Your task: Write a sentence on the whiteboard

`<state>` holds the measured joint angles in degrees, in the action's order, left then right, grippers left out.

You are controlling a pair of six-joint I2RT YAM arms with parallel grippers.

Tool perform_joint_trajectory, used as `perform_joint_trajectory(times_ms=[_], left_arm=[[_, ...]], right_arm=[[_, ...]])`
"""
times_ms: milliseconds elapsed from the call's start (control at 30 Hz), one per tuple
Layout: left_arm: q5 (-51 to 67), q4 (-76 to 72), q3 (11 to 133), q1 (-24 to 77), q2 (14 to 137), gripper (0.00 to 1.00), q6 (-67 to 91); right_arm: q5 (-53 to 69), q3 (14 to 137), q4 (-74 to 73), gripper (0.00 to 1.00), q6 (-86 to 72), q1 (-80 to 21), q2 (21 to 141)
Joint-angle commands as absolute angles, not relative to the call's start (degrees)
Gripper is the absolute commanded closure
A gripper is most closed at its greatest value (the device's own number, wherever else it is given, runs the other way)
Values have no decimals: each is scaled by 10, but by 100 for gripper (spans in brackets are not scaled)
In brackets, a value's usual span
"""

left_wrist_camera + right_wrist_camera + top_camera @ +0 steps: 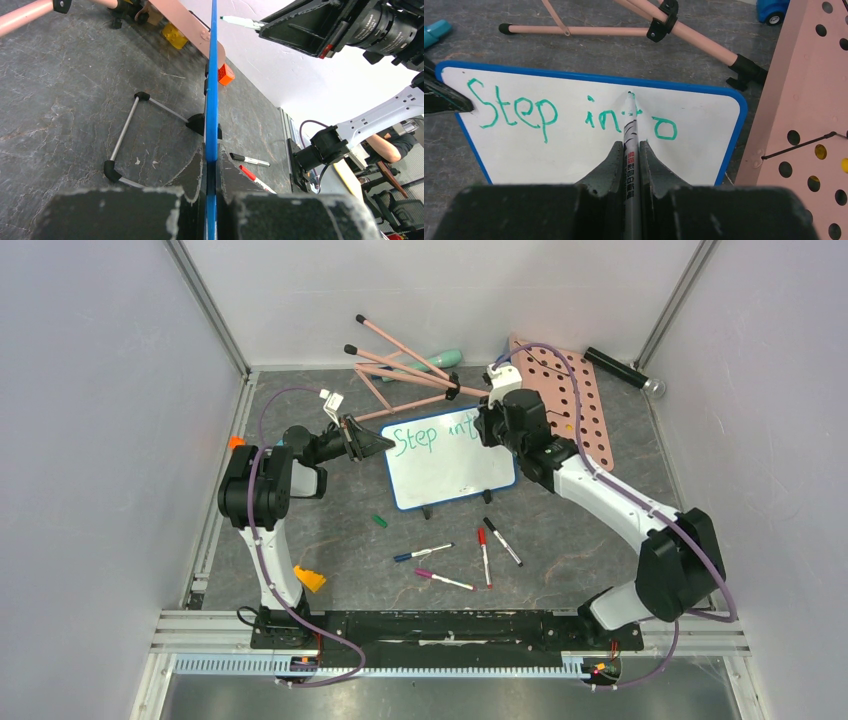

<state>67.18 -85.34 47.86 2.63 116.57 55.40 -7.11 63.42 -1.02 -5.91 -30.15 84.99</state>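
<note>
We're only partway, we reckon: the sentence [545,120] reads "Step into" on the whiteboard [450,480] standing mid-table, left gripper [212,155] clamped on its blue edge, right gripper [630,147] pinching the marker [629,134] at the "t", lower half bare.

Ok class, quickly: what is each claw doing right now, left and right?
Left claw: closed, clamping the whiteboard by its blue edge.
Right claw: closed, holding a marker.
</note>
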Motion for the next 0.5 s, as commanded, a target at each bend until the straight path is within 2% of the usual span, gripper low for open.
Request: perform_joint_trajectory(times_ms=[0,233,467], left_arm=[[675,-892,486,24,1149,98,556],[675,-892,483,24,1146,98,554],[673,-892,481,24,1145,98,553]], right_arm=[[-36,651,2,100,-57,-300,802],[-3,555,60,100,-105,-304,727],[-23,472,65,100,-145,-327,670]])
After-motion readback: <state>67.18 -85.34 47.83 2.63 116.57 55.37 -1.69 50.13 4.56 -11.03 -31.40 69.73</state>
